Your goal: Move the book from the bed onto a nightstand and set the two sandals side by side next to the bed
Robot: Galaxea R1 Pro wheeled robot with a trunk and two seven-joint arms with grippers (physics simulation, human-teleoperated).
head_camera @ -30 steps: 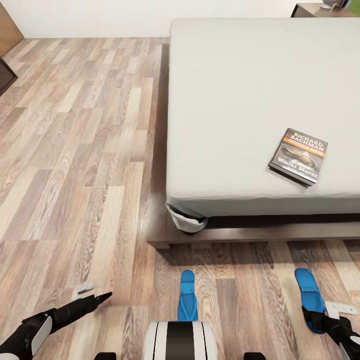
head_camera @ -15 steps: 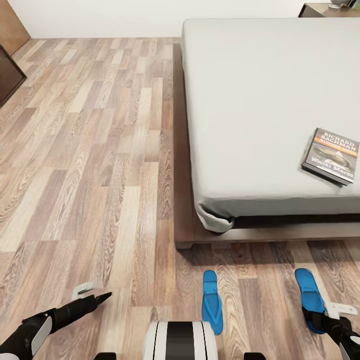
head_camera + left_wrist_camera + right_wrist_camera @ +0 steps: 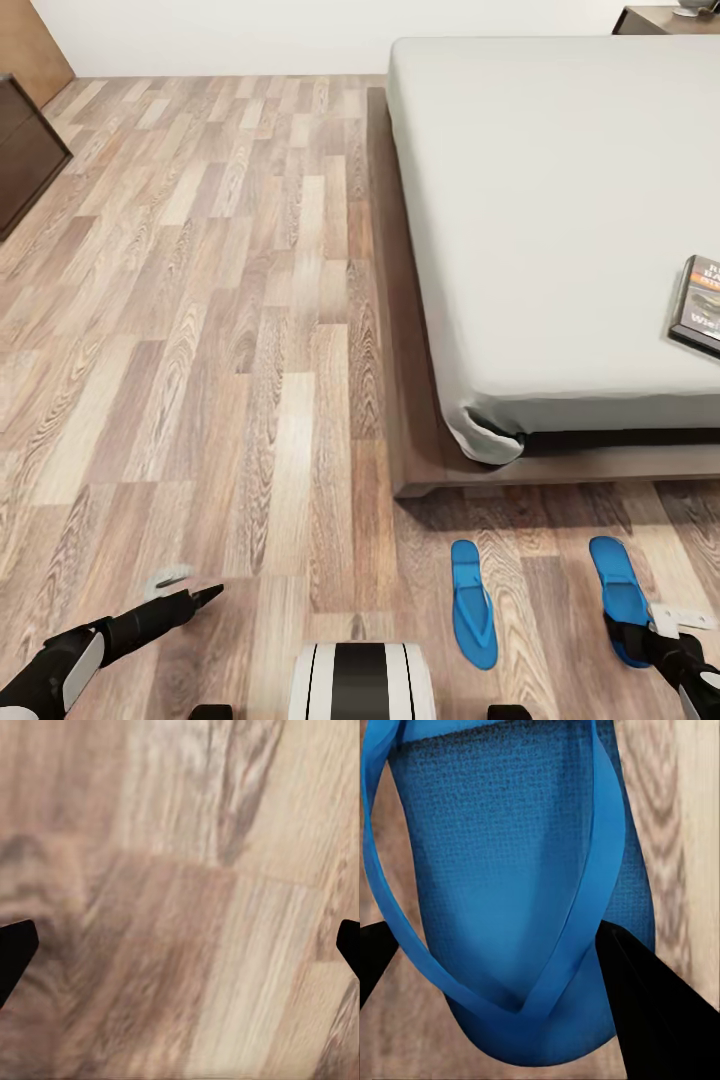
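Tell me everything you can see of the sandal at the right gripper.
The sandal is bright blue, flat and thin-soled, with a textured footbed and a thin V-shaped strap that meets near one rounded end. It is held lengthwise above the wood-plank floor, just in front of the bed frame, apart from the other sandal. Its near end is hidden behind the right gripper, whose dark fingers flank that end in the wrist view; they are gripping it.
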